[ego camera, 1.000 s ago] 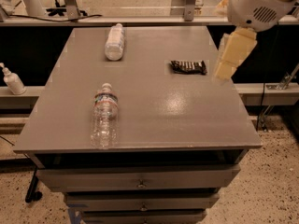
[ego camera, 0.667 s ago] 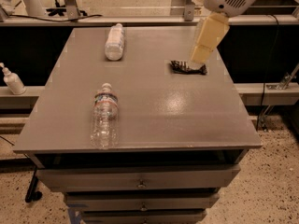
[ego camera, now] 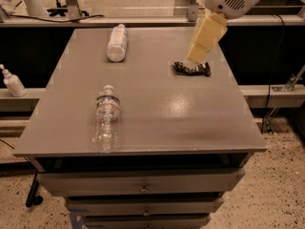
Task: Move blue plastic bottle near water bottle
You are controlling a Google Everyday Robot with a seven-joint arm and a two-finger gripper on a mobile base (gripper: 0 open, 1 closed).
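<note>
On our worktop (ego camera: 167,113) the water bottle (ego camera: 106,124) lies flat at front left, with the blue plastic bottle (ego camera: 117,43) well apart behind it, ungrasped. Our claw (ego camera: 196,57) hangs above a dark wrapper (ego camera: 192,69); we cannot tell its opening.

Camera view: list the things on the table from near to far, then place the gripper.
Nearest first: water bottle → dark packet → blue bottle. The gripper hangs well above the dark packet, toward the far right of the table.
</note>
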